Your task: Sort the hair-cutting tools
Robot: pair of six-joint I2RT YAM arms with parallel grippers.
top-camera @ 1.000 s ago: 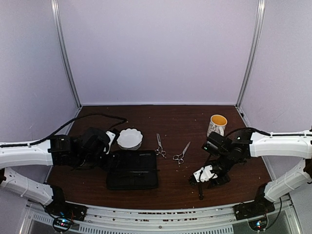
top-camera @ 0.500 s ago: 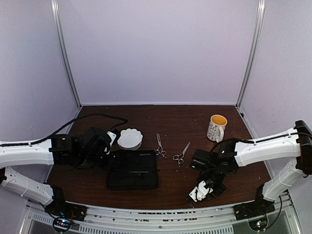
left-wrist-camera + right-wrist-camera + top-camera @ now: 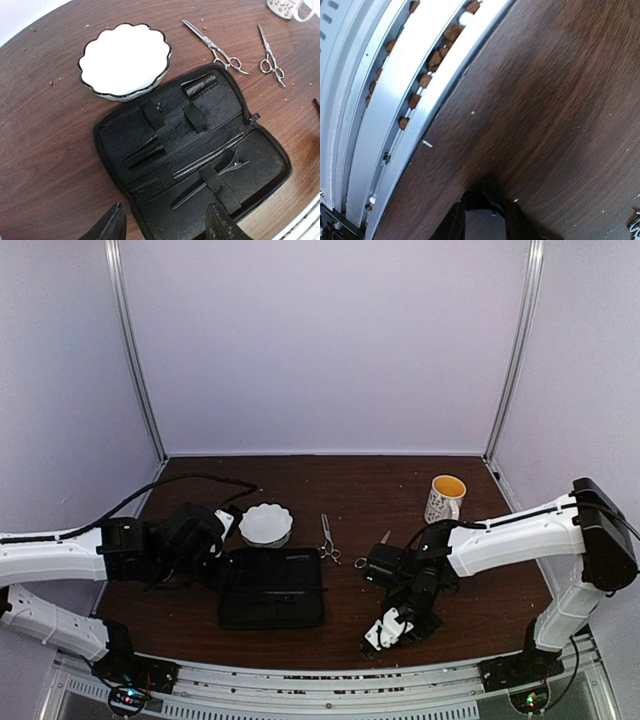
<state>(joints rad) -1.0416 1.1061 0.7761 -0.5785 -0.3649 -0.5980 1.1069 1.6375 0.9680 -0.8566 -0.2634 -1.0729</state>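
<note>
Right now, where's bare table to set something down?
Free: the far strip behind the bowl, scissors and mug. Crowded: centre front, where the case, scissors and right hand sit close.

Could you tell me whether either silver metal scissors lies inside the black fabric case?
No, both silver metal scissors lie on the wooden table outside the black fabric case.

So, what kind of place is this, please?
Probably a robot test booth: plain pale walls with metal posts enclose a wooden table, and a left arm and right arm are bolted at its near edge.
</note>
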